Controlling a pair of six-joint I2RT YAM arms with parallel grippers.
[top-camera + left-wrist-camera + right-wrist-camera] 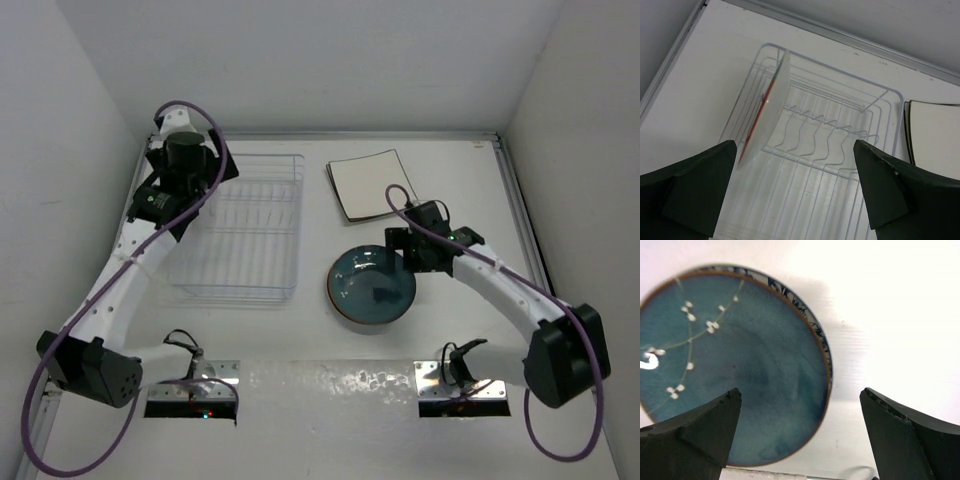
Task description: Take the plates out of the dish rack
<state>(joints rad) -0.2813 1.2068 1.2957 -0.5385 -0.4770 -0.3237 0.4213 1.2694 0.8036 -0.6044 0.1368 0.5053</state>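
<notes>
White table (290, 335) holds everything. The clear dish rack (250, 270) sits on its far left half, with the unloaded plates to the right of it. The left arm (120, 285) reaches along the rack's left side to the far left corner. The right arm (505, 285) bends in over the round stack near table centre. Square cream plates with dark edges (368, 186) lie flat and stacked at the far side, just right of the rack and apart from the round ones, likely sorted by shape. The teal round plate (365, 290) lies face up, white blossom sprigs showing. It sits on a blue-patterned plate (815, 322), of which only a sliver of rim pokes out at the edge. One round plate (771, 107) stands on edge in the rack's far left slot, red along its rim, propped by the wire dividers so it stays upright and can be pinched by the rim. It is the only plate visible in the rack. The left gripper (795, 192) is spread wide and empty, aimed down at the rack with the standing plate off to its left finger side, not between the jaws; it looks like an approach for that plate. The right gripper (800, 435) is also spread wide, gripping nothing, and hovers over the teal plate's right edge. The stack reads as set down and let go.
</notes>
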